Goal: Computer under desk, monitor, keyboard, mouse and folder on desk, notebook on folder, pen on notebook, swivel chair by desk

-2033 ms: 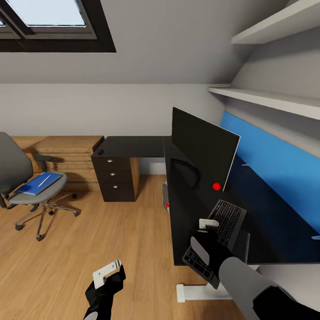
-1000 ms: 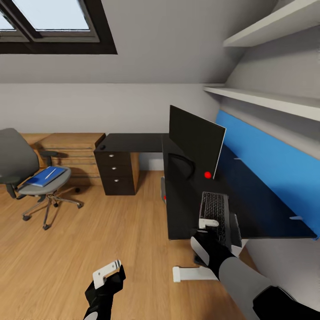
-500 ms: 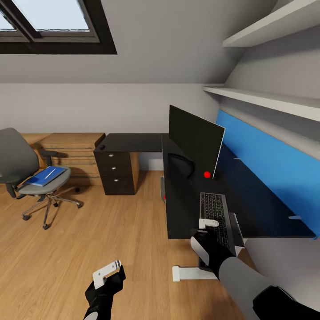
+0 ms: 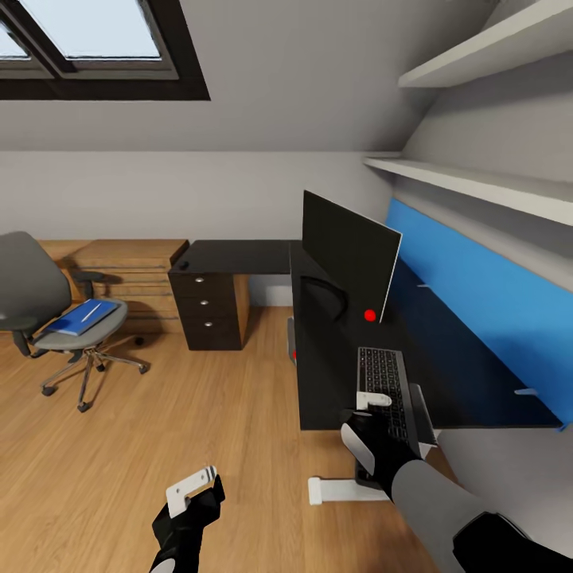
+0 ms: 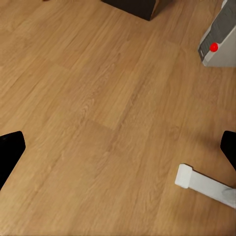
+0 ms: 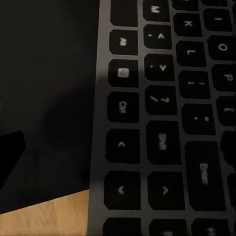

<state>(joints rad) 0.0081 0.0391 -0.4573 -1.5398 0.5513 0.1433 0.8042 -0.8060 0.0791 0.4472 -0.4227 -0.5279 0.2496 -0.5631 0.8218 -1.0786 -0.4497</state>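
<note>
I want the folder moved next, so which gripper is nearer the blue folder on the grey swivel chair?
Left. The left gripper hangs over the floor, nearer the bright blue folder; the right gripper is over the keyboard.

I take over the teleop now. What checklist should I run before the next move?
1. Keyboard on desk near monitor: ok, though its near end overhangs the edge.
2. Right gripper off the keyboard: cannot tell.
3. Left gripper free: ok, open, over bare floor.
4. Computer under the desk: ok.
5. Folder on the desk: not ok, on the swivel chair.
6. Mouse beside the keyboard: not ok, on the far wing.
</note>
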